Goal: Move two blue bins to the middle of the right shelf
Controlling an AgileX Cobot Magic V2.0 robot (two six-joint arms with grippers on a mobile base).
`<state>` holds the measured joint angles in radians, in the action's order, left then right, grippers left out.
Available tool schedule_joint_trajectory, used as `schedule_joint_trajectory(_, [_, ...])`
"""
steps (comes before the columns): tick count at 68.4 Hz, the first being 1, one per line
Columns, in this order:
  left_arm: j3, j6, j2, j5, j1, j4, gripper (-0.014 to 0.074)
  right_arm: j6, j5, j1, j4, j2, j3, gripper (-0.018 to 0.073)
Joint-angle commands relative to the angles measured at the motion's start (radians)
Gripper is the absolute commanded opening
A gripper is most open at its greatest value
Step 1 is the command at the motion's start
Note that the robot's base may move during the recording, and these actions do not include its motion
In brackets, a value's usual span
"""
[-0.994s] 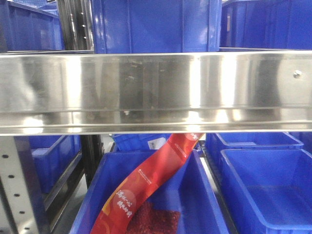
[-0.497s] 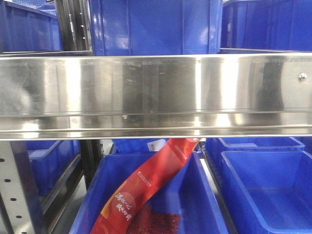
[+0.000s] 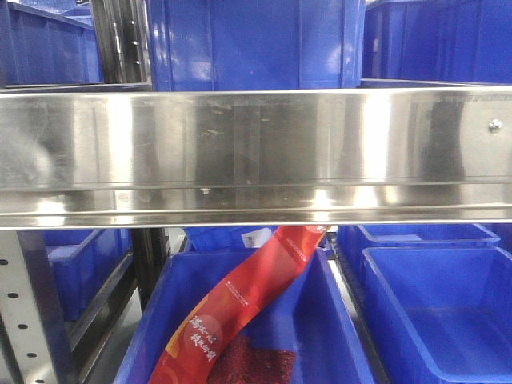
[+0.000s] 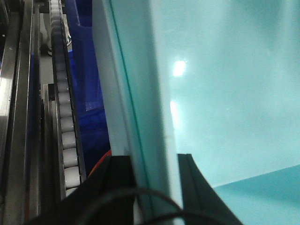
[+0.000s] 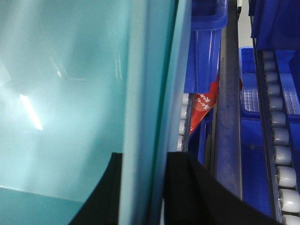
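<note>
The pale aqua bin (image 4: 225,93) is in carry. Each wrist view shows one of its side walls running up between a pair of black fingers. The left gripper (image 4: 154,187) has closed its fingers on the thick rim of one wall, one finger inside the bin and one outside. The right gripper (image 5: 143,187) grips the opposite wall (image 5: 145,70) the same way. Both pairs of fingers lie flat against the plastic with no gap visible. Whether a second bin is nested inside cannot be told.

Judged step: transport and approach to the rack, bin held up between the two arms, not yet set down. The front view shows only the steel shelf rail (image 3: 256,144) filling the frame, close ahead, with dark blue bins (image 3: 248,40) standing on the tier above it and more below, one holding a red packet (image 3: 240,304).

Beyond the left fingers, on the outer side of the wall, runs a roller track (image 4: 65,117); a like track (image 5: 281,140) lies beyond the right fingers.

The next move appears to call for a level lift clear of the rail, then a forward push onto the tier. The main risk is the bin's front edge striking the rail.
</note>
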<state>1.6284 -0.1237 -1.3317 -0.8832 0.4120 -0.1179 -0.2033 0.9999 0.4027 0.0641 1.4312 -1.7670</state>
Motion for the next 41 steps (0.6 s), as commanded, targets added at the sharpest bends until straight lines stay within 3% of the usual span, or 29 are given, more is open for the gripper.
schedule_joint_trajectory(1, [0.020,0.014,0.019,0.101,0.005,-0.054,-0.0111,0.002,-0.097,0.000,0.028,-0.010,-0.014,-0.0155])
schedule_joint_trajectory(24, [0.020,0.014,0.019,0.161,0.005,-0.054,-0.0111,0.002,-0.128,0.000,0.028,-0.010,-0.014,-0.0155])
schedule_joint_trajectory(41, [0.020,0.016,-0.027,-0.024,0.005,0.014,-0.0111,0.040,-0.044,0.000,0.026,0.023,-0.011,-0.0155])
